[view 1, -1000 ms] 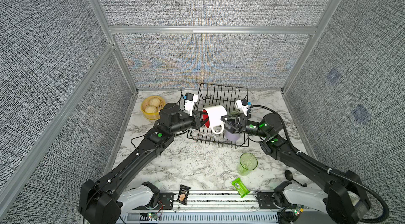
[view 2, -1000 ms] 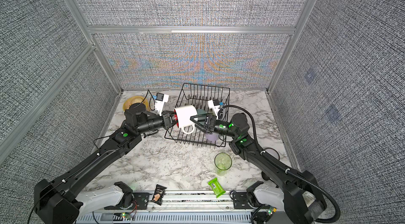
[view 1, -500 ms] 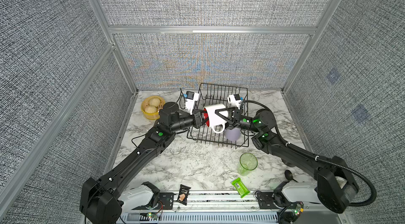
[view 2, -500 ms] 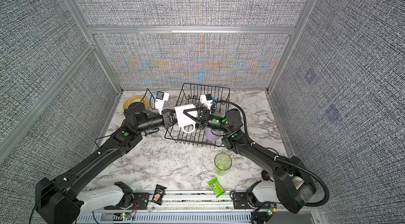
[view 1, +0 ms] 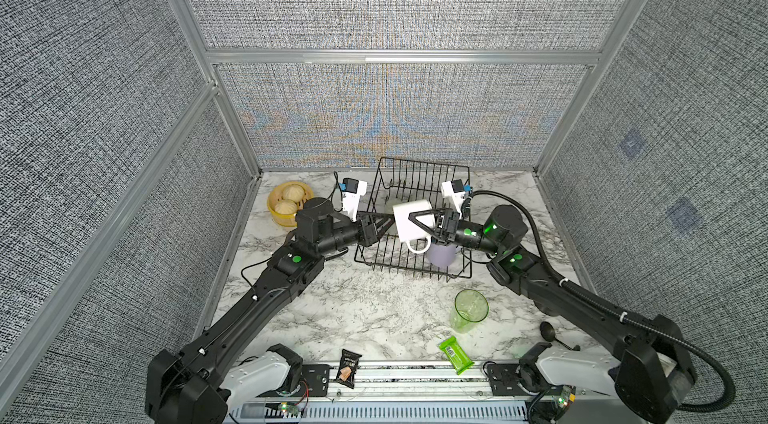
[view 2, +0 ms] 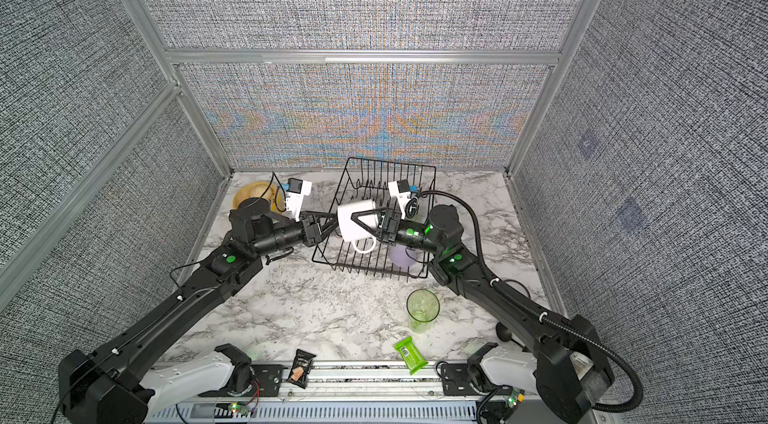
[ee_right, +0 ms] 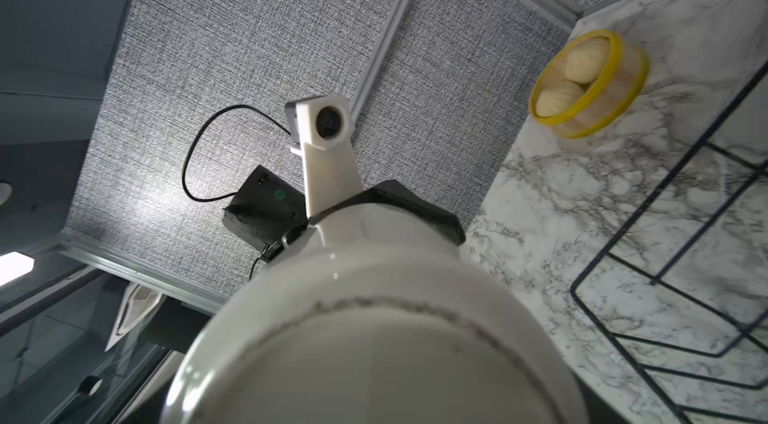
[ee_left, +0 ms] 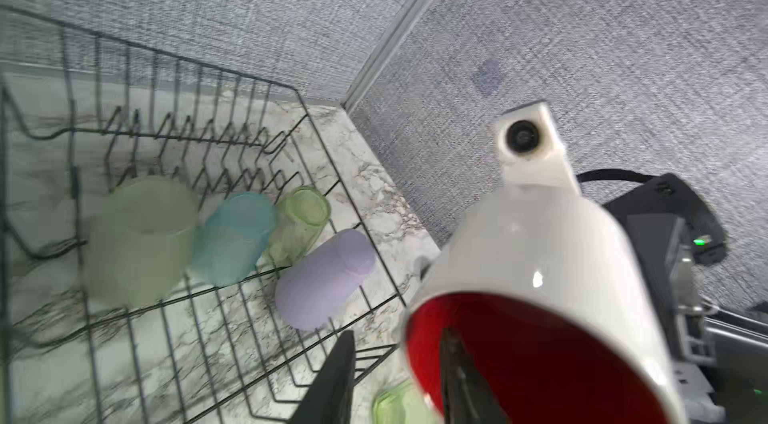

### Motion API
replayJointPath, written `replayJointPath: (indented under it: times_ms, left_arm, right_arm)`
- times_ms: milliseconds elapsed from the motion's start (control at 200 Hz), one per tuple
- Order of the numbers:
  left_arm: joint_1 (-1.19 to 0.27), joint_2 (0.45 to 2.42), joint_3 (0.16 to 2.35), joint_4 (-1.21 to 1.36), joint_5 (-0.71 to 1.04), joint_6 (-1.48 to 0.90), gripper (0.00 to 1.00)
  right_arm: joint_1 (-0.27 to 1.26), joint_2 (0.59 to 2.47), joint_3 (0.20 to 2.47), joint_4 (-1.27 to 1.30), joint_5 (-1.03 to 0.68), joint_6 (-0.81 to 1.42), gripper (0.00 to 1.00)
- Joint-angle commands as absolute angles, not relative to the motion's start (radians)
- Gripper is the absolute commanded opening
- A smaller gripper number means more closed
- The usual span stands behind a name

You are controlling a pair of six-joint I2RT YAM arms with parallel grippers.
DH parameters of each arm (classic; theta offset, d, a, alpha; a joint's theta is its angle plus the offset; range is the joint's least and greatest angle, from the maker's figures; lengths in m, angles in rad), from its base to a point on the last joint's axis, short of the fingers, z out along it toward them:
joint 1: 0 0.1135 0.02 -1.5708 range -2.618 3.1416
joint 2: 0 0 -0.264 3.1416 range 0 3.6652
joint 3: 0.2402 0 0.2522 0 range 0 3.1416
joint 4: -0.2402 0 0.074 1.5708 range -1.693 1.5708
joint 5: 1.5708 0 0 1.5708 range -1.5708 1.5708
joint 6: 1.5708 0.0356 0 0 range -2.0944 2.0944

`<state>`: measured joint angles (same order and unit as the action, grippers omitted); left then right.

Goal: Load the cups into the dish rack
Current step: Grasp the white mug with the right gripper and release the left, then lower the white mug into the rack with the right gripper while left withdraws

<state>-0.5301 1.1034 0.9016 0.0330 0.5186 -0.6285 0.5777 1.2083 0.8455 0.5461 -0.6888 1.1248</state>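
Observation:
The white red-lined mug [view 1: 409,220] [view 2: 353,220] hangs on its side above the black wire dish rack [view 1: 424,161] [ee_left: 166,60]. My right gripper [view 1: 415,226] is shut on its body; in the right wrist view the mug's base [ee_right: 374,339] hides the fingers. My left gripper [view 1: 384,223] [ee_left: 399,334] stands open astride the rim, one finger inside the red interior [ee_left: 540,359], the other outside with a gap. Frosted yellow-green [ee_left: 141,239], teal [ee_left: 232,239], clear green [ee_left: 299,218] and lavender [ee_left: 324,276] cups lie in the rack. Another clear green tumbler [view 1: 469,310] stands on the table.
A yellow steamer basket with buns [view 1: 286,204] [ee_right: 590,85] sits at the back left. A green packet [view 1: 456,354] and a dark snack packet [view 1: 349,368] lie near the front rail. A black spoon [view 1: 552,334] lies under the right arm.
My right gripper came in from the right and closed round the mug's body. My left gripper, earlier shut on the rim, has opened. The mug has barely moved.

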Motion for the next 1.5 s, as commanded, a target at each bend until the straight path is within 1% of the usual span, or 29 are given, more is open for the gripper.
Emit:
replayJointPath:
  times_ms: [0,135,155,175,210,225,255,285,350,460,480,570,670,795,865,1206,1496]
  left_arm:
    - [-0.499,1.086,0.871,-0.002,0.5,-0.615,0.36]
    - [-0.449,1.056,0.847,-0.1,0.418,-0.62,0.38]
    - [-0.443,1.05,0.847,-0.124,0.387,-0.62,0.42]
    - [-0.437,1.043,0.849,-0.156,0.35,-0.618,0.48]
    - [-0.431,1.031,0.852,-0.215,0.266,-0.619,0.65]
    - [-0.431,1.027,0.854,-0.242,0.227,-0.621,0.7]
    - [-0.427,1.019,0.855,-0.291,0.149,-0.625,0.78]
    - [-0.424,1.014,0.857,-0.335,0.083,-0.629,0.83]
    - [-0.417,1.009,0.862,-0.417,-0.027,-0.636,0.92]
    - [-0.41,1.006,0.857,-0.498,-0.153,-0.65,0.97]
    - [-0.41,1.005,0.855,-0.505,-0.179,-0.654,0.99]
    - [-0.408,0.997,0.827,-0.517,-0.263,-0.666,1.0]
    - [-0.403,0.983,0.784,-0.495,-0.315,-0.669,1.0]
    - [-0.396,0.976,0.742,-0.466,-0.326,-0.681,1.0]
    - [-0.395,0.973,0.73,-0.456,-0.327,-0.686,1.0]
    - [-0.39,0.939,0.703,-0.454,-0.341,-0.678,1.0]
    - [-0.387,0.922,0.684,-0.449,-0.338,-0.681,1.0]
  right_arm:
    - [0.575,1.182,0.898,0.333,-0.613,0.895,0.76]
    - [0.58,1.169,0.977,0.073,-0.507,0.693,0.75]
    - [0.582,1.17,0.985,0.044,-0.487,0.664,0.75]
    - [0.584,1.171,0.987,0.009,-0.469,0.636,0.75]
    - [0.592,1.175,1.031,-0.038,-0.437,0.586,0.74]
    - [0.597,1.177,1.039,-0.058,-0.422,0.566,0.74]
    - [0.606,1.183,1.054,-0.094,-0.395,0.524,0.74]
    - [0.617,1.191,1.071,-0.131,-0.365,0.485,0.73]
    - [0.647,1.221,1.114,-0.21,-0.293,0.405,0.73]
    - [0.704,1.291,1.196,-0.332,-0.167,0.296,0.69]
    - [0.715,1.304,1.209,-0.347,-0.144,0.279,0.69]
    - [0.764,1.36,1.255,-0.392,-0.047,0.214,0.69]
    - [0.801,1.421,1.296,-0.425,0.034,0.165,0.69]
    - [0.837,1.509,1.349,-0.457,0.123,0.12,0.69]
    - [0.842,1.555,1.362,-0.459,0.141,0.108,0.69]
    - [0.839,1.685,1.377,-0.459,0.227,0.126,0.69]
    - [0.839,1.771,1.438,-0.565,0.386,0.221,0.69]
